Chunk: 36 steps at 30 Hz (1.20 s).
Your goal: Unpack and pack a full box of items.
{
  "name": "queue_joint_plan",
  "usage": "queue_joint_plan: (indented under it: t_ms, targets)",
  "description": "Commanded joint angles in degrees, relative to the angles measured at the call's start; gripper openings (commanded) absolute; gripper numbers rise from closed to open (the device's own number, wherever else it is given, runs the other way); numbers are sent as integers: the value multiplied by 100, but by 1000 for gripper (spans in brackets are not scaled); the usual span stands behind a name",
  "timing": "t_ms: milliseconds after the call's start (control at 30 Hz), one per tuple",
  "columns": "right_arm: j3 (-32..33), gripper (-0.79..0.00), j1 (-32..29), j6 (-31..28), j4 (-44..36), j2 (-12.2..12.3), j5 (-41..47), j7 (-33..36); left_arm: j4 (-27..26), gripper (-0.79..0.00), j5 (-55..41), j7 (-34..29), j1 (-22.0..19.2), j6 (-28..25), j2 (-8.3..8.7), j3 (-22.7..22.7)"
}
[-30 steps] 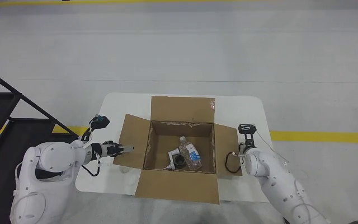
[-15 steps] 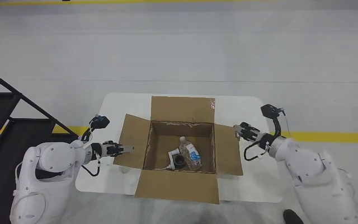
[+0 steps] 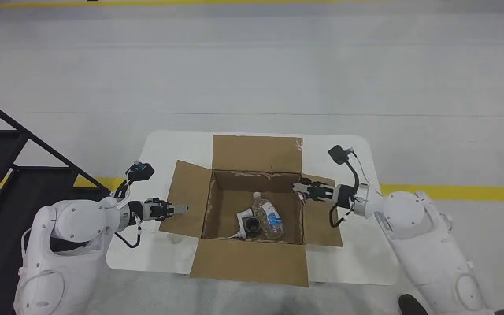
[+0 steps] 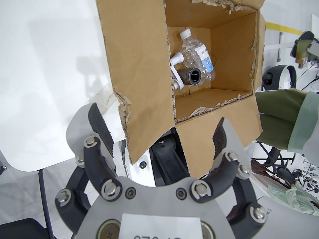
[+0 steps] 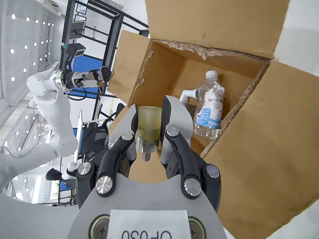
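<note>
Right arm (image 3: pixel 394 213) swung its yellowish stud (image 5: pixel 149 123) over the box (image 3: pixel 256 153) edge.

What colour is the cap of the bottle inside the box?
White. The bottle cap shows best in the left wrist view.

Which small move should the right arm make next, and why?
Probably carry the right gripper slightly farther over the open brown cardboard box and lower it. Its jaws are shut on a yellowish translucent cylinder with a metal threaded stud, and it hangs at the box's rim.
</note>
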Motion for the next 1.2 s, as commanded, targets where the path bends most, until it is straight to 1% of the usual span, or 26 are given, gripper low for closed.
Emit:
queue_joint_plan:
  t_ms: [0, 267, 333, 433, 533, 633, 700, 833, 900, 933, 1100, 1167]
  targets:
    - [5, -785, -6, 2, -12, 1, 7, 18, 0, 0, 0, 0, 0, 0, 0, 0]
    - [5, -785, -6, 2, -12, 1, 7, 18, 0, 0, 0, 0, 0, 0, 0, 0]
    - [-55, -785, -25, -10, -99, -4, -83, -69, 0, 0, 0, 0, 0, 0, 0, 0]
    - [-370, -785, 121, 81, -117, -52, -272, -240, 0, 0, 0, 0, 0, 0, 0, 0]
    - [-989, -785, 508, 172, 81, -172, -592, -515, 0, 0, 0, 0, 0, 0, 0, 0]
    - [-1766, -785, 997, 231, 585, -369, -873, -882, 0, 0, 0, 0, 0, 0, 0, 0]
    - [-2297, -785, 1334, 247, 1097, -545, -912, -1135, 0, 0, 0, 0, 0, 0, 0, 0]
    - [-3187, -785, 1980, 245, 2150, -962, -682, -1524, 0, 0, 0, 0, 0, 0, 0, 0]
    - [-3594, -785, 2286, 196, 2781, -1217, -494, -1648, 0, 0, 0, 0, 0, 0, 0, 0]
    - [-3699, -785, 2370, 191, 2941, -1287, -494, -1702, 0, 0, 0, 0, 0, 0, 0, 0]
    - [-4347, -785, 2836, 102, 4061, -1839, -260, -1839, 0, 0, 0, 0, 0, 0, 0, 0]
    - [-4490, -785, 2942, 82, 4351, -1998, -230, -1889, 0, 0, 0, 0, 0, 0, 0, 0]
